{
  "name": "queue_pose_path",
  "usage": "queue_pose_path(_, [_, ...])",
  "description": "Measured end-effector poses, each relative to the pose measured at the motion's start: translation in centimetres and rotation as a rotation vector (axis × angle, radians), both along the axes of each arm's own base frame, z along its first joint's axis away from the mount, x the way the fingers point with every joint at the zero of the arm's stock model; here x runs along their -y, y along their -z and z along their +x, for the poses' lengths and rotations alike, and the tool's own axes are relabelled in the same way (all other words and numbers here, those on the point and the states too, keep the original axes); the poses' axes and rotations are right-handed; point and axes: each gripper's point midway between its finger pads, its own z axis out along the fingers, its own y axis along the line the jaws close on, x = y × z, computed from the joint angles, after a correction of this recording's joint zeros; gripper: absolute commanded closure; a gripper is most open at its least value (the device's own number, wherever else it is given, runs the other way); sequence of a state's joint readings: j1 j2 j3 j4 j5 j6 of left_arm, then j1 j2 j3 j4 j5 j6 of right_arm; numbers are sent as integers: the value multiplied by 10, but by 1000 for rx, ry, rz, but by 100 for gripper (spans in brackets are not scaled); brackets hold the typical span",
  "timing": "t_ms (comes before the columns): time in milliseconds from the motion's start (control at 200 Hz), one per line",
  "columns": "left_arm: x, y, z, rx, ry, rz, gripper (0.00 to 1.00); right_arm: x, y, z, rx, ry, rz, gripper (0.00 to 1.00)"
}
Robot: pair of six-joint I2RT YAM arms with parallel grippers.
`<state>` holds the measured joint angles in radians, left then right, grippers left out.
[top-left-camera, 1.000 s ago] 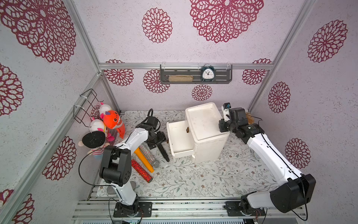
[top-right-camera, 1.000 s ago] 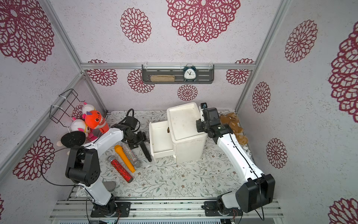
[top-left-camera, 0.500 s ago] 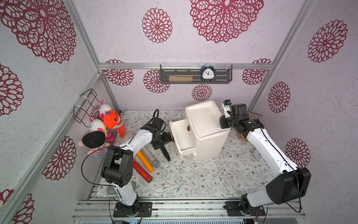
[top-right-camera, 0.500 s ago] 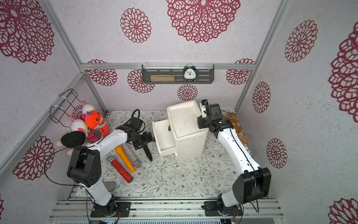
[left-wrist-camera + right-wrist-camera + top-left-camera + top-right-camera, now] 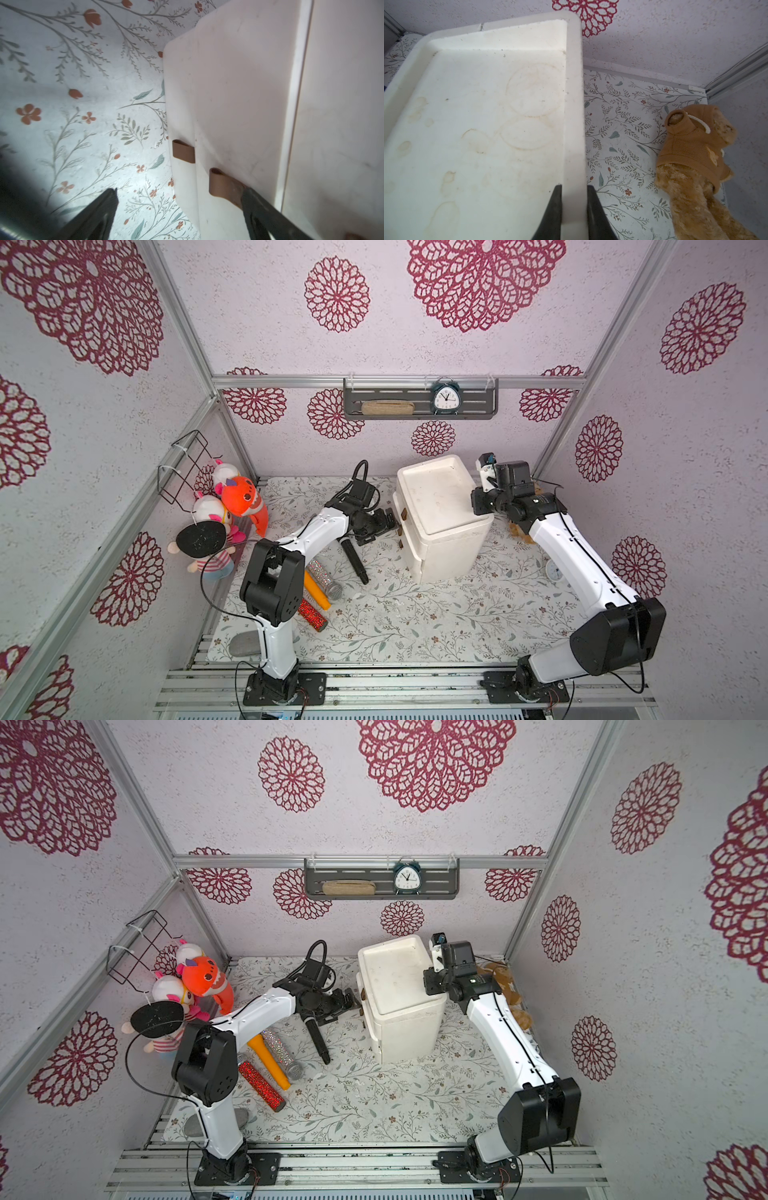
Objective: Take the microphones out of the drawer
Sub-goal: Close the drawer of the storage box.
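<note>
Out on the floral surface (image 5: pixel 415 614), black microphone (image 5: pixel 355 556) lying flat, left of the white drawer unit (image 5: pixel 440 510) and apart from it. Drawer fronts closed or nearly so. On the left gripper (image 5: pixel 179 191), jaws spread wide, holding nothing, one finger (image 5: pixel 261 209) right at a brown loop handle (image 5: pixel 220 185). On the right gripper (image 5: pixel 574 187), jaws pinching the unit's raised top rim on its right side.

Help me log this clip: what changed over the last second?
The left gripper pushed the pulled-out drawer shut into the cabinet, following it in with its jaws spreading wider. The right gripper stayed clamped on the cabinet's rim; the black microphone stayed on the table.
</note>
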<state>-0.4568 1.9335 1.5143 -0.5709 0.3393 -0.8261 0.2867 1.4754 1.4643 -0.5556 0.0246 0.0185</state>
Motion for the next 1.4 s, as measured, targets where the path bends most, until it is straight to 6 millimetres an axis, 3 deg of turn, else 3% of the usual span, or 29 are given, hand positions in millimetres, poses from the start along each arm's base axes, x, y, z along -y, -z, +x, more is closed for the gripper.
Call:
queue_pose_path(195, [10, 10, 10, -19, -3, -27, 3, 4, 0, 1, 0, 14, -1, 100])
queue_pose_path(610, [7, 32, 7, -52, -38, -47, 3, 4, 0, 1, -7, 16, -3, 100])
queue_pose_path(936, [-30, 83, -20, -187, -125, 6, 3, 4, 0, 1, -9, 16, -4, 100])
queue_pose_path(1171, [-59, 71, -21, -165, -194, 66, 3, 4, 0, 1, -10, 16, -4, 100])
queue_pose_path(1396, [-66, 68, -21, -157, -213, 86, 3, 4, 0, 1, -10, 17, -2, 100])
